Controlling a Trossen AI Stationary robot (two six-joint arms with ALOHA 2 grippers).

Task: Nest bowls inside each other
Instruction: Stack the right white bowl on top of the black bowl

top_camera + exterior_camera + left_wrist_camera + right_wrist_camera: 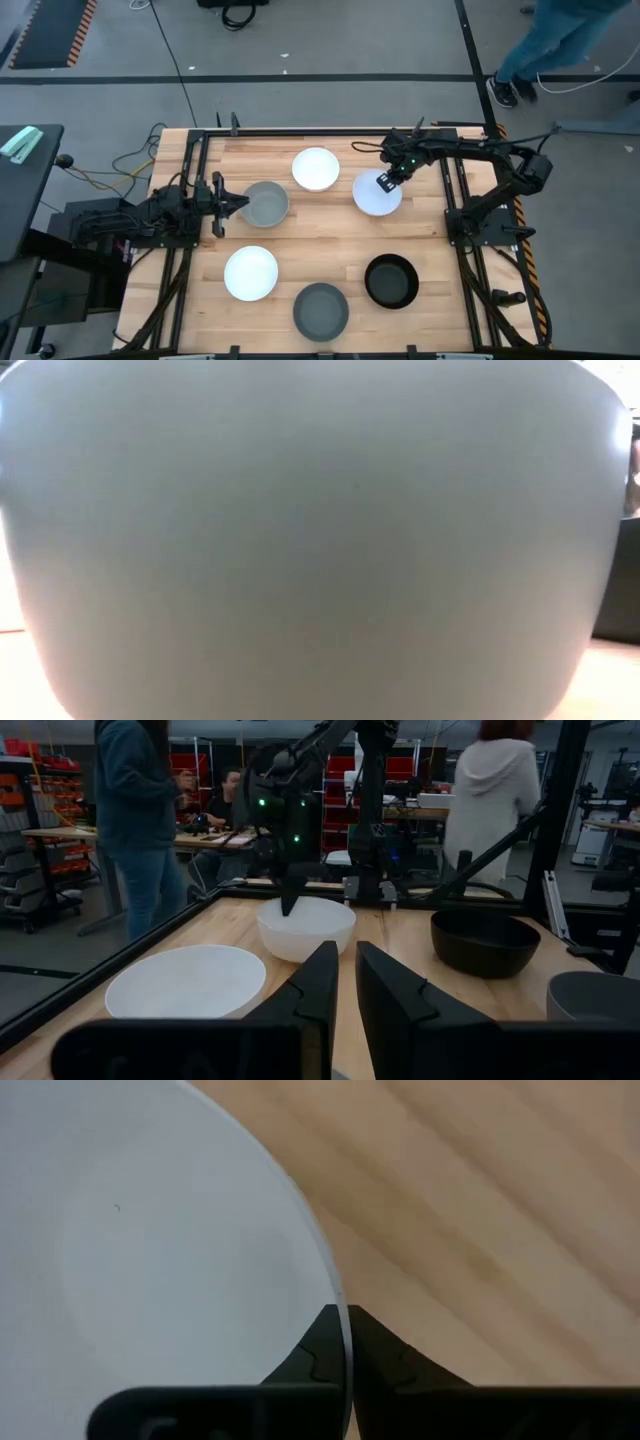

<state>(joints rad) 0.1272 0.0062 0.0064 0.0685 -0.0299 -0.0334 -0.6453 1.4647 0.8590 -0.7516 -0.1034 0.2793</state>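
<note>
Six round shallow bowls sit apart on the wooden slatted table, none nested. At the far side, a white bowl lies centrally, a grey bowl to its left and a second white bowl to its right. At the near side lie a third white bowl, a second grey bowl and a black bowl.

The right gripper is positioned over the right-hand white bowl; the right wrist view shows its fingers closed narrowly on the bowl's rim, one finger inside and one outside.

The left gripper rests just beside the left edge of the far grey bowl, with its fingers set to a narrow gap and holding nothing.

The second grey bowl fills the low view.
</note>
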